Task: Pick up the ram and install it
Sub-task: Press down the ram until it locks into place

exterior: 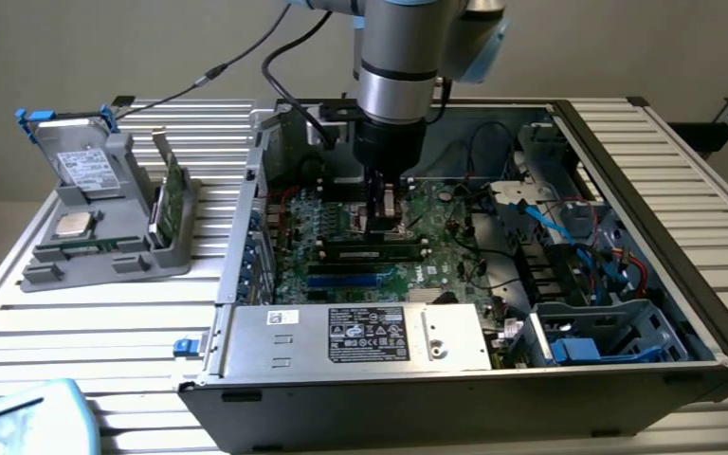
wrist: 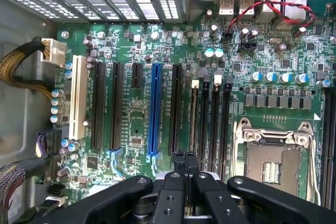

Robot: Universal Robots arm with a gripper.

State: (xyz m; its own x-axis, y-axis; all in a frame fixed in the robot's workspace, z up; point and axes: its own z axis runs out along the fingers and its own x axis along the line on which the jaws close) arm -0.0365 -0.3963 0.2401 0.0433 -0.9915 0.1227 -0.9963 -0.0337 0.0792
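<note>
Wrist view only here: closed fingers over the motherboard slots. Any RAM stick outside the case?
Observer: Yes. A thin green circuit-board stick stands on edge in a grey plastic fixture, on the exterior view's left of the open black computer case.
Operator: Anything else in it?
Observer: A small square silver processor chip, lying flat.
Operator: That all?
Observer: No. A grey boxy drive with a white label stands propped behind the chip.
</note>
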